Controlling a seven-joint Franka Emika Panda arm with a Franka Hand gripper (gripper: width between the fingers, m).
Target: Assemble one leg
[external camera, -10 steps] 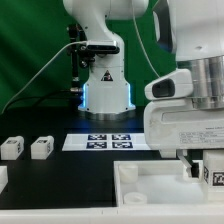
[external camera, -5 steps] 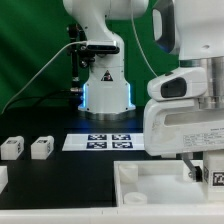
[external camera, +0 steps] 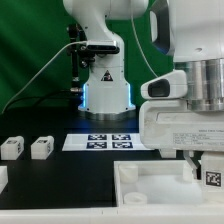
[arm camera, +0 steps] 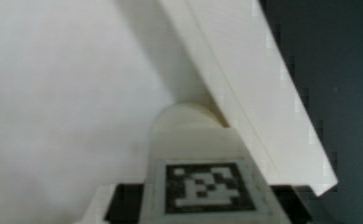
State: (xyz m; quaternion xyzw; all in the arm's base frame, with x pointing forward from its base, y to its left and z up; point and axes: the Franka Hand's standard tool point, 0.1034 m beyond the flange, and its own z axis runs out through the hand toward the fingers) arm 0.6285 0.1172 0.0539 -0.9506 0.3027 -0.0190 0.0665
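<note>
three small white legs show in the exterior view: two standing side by side on the table [external camera: 60, 180] at the exterior view's left, leg one [external camera: 12, 148] and leg two [external camera: 41, 148], and a third leg [external camera: 213, 176] at the right. one large white panel [external camera: 150, 185]. one marker board [external camera: 105, 141].

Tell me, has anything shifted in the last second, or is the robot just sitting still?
The arm drifted slightly toward the exterior view's left, and the hand closed on the tagged leg over the large white panel. The two loose legs and the marker board stayed put.
</note>
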